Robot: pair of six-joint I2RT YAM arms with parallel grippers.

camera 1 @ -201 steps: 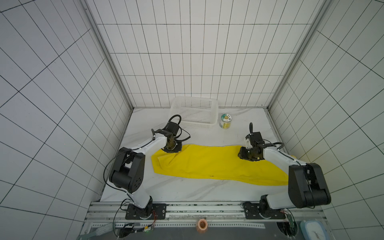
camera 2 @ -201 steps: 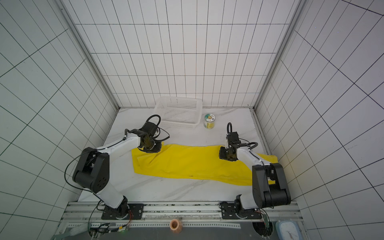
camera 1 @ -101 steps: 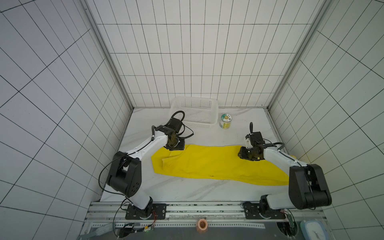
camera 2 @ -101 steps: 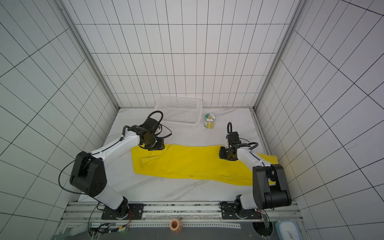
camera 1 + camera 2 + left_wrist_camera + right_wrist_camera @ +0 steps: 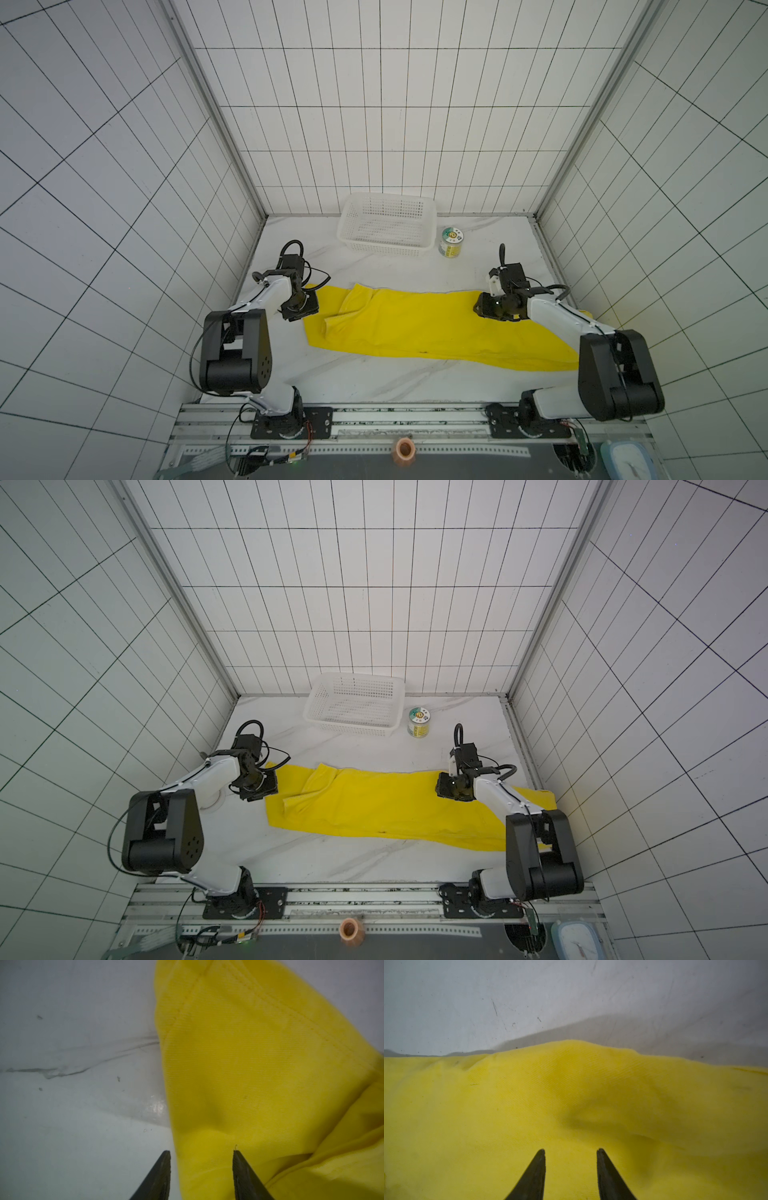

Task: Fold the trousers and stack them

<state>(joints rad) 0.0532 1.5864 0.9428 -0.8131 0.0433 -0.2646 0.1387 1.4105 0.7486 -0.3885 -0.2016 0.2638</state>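
The yellow trousers (image 5: 436,328) (image 5: 386,808) lie stretched flat across the table in both top views, with a rumpled flap (image 5: 349,307) near their left end. My left gripper (image 5: 300,306) (image 5: 255,785) hovers at that left end. It is open in the left wrist view (image 5: 201,1152), one finger (image 5: 160,1176) over bare table and its mate over the cloth (image 5: 249,1084). My right gripper (image 5: 484,309) (image 5: 448,789) sits low over the trousers' far edge, right of the middle. Its jaws (image 5: 571,1150) stand apart above the cloth (image 5: 508,1115), holding nothing.
A white perforated basket (image 5: 386,248) (image 5: 353,727) stands at the back of the table. A small round tin (image 5: 451,243) (image 5: 419,728) is just to its right. Tiled walls close in the left, right and back sides.
My left gripper has opened, let go of the cloth and drawn back left and toward the front. A flap now lies rumpled near the left end. The right arm has held still.
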